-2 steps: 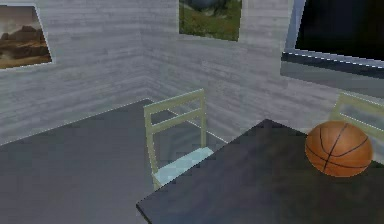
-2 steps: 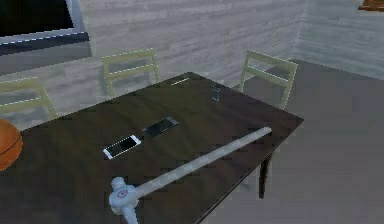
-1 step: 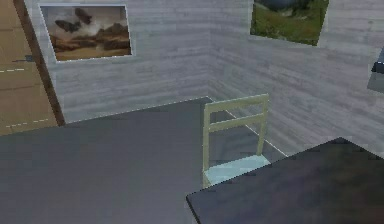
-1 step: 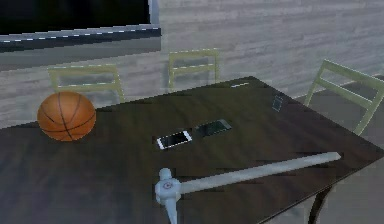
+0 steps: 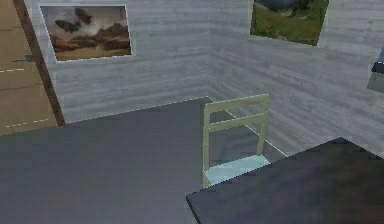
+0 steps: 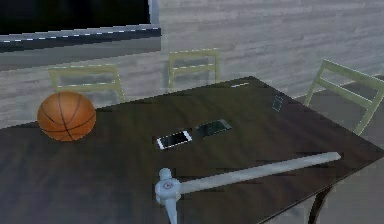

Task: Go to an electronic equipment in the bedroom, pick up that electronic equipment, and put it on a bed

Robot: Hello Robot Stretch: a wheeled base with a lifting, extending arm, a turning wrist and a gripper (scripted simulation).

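One white phone [image 6: 174,139] just beside dark phone [image 6: 212,127].

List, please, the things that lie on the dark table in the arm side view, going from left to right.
basketball → white phone → dark phone → small dark thing. The long grey thing is my own arm, so I leave it out.

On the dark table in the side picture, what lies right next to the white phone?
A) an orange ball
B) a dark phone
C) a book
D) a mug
B: a dark phone lies flat just right of the white phone near the middle of the table, while the orange basketball sits apart, toward the arm side view's left.
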